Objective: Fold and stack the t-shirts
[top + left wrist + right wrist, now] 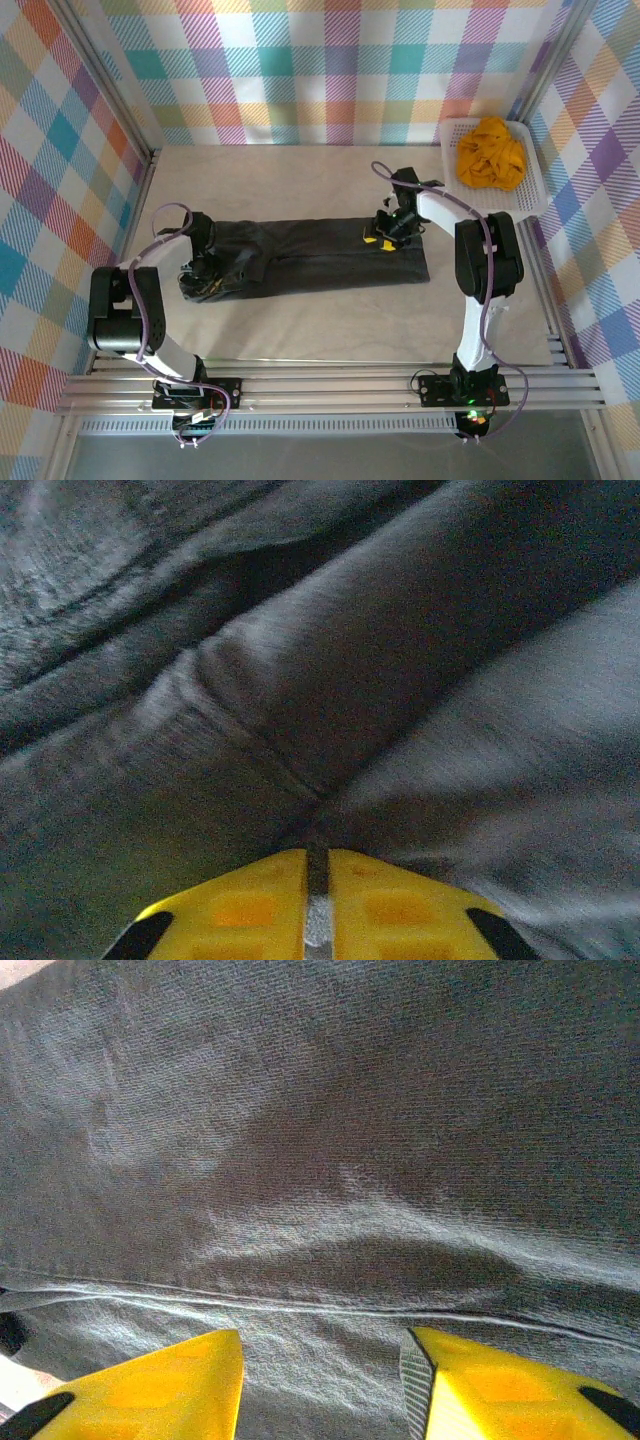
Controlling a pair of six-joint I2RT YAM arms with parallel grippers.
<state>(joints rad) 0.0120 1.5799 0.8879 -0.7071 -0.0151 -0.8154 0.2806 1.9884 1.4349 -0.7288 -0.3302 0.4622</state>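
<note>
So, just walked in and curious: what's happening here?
The charcoal-grey t-shirt lies on the table as a long folded strip. The left hand is shut, pinching fabric at its left end; the right hand is open over the right end. The mustard-orange t-shirt sits crumpled in the white basket.

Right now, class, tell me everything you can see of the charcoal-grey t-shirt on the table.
The charcoal-grey t-shirt is soft, plain knit fabric, folded into a long band lying flat across the middle of the table. Its left end is rumpled and creased, its right end squarer, with a stitched hem. The left gripper is shut, pinching a ridge at the left end; the right gripper stands open over the hem near the right end.
</note>
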